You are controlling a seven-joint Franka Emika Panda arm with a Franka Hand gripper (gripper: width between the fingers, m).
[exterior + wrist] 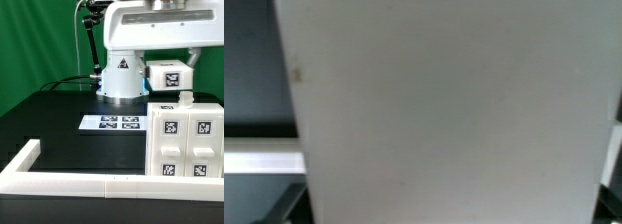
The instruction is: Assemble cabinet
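On the black worktop (pixel 50 115), just beside the marker board (pixel 112 122), stands the cabinet (pixel 185 140). It is at the marker board's end on the exterior view's right and nearer the camera. It is a white box standing upright, with four black-and-white tags on its front.

Higher than the marker board, above the cabinet, a small white block (pixel 170 75) with one tag shows under the robot arm (pixel 150 25). The robot's base (pixel 120 78) sits behind the marker board. A long low white rail (pixel 70 182) runs in front of it.

In the wrist view a plain white face (pixel 455 110) fills almost everything. The tool is closed on the small white block.
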